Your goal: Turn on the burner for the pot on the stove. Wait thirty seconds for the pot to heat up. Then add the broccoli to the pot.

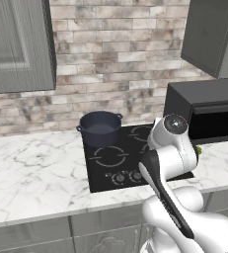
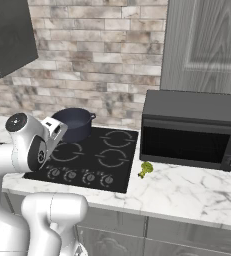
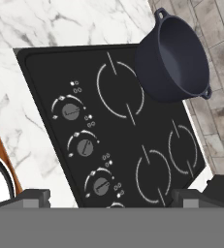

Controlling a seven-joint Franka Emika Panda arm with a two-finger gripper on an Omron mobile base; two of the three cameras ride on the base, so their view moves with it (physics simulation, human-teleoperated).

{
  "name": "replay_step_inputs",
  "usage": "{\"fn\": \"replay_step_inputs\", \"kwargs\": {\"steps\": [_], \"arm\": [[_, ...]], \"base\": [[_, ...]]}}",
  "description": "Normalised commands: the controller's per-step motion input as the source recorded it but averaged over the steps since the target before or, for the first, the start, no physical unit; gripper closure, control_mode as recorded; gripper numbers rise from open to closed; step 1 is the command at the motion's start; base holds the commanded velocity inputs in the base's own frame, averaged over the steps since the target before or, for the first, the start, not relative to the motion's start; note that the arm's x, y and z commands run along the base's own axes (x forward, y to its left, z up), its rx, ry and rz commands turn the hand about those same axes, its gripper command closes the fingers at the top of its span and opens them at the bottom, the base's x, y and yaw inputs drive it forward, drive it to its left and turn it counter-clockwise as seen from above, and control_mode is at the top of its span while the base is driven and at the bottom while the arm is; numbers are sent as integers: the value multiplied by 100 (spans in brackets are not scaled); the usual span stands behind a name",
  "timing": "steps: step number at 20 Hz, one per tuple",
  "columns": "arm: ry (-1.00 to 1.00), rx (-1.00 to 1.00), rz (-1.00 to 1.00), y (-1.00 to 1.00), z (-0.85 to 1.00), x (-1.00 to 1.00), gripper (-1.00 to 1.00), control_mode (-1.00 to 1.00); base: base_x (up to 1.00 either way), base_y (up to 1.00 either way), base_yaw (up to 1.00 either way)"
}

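While our gripper (image 3: 111, 196) hangs above the front of the stove (image 3: 128, 145), its two dark fingertips (image 3: 33, 197) stand wide apart with nothing between them. We can make out no readable writing anywhere, just small white dots and arcs around the knobs (image 3: 85, 147). Looking down from the hand, we've got the row of knobs directly beneath us and the ring marks further out. The pot (image 3: 174, 58) sits on the far corner ring, well apart from the fingers, its inside showing nothing but grey. From the base cameras we see our white arm folded up high over the stove's front edge, elbow raised and the hand tipped downward. The pot (image 1: 100, 128) stands on the rear left ring, near the brick wall. Off to the right, the broccoli (image 2: 146, 169) lies on the marble counter (image 2: 187, 192), just beside the stove's right edge and in front of the black microwave (image 2: 189, 131), well away from our gripper.
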Motion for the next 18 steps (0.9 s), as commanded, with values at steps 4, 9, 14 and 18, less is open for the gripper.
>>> {"fn": "replay_step_inputs", "kwargs": {"steps": [4,9,14,18], "arm": [[0,0,0,0,0,0,-100,-100],[0,0,0,0,0,0,-100,-100],[0,0,0,0,0,0,-100,-100],[0,0,0,0,0,0,-100,-100]], "base": [[0,0,0],[0,0,0],[0,0,0],[0,0,0]]}}
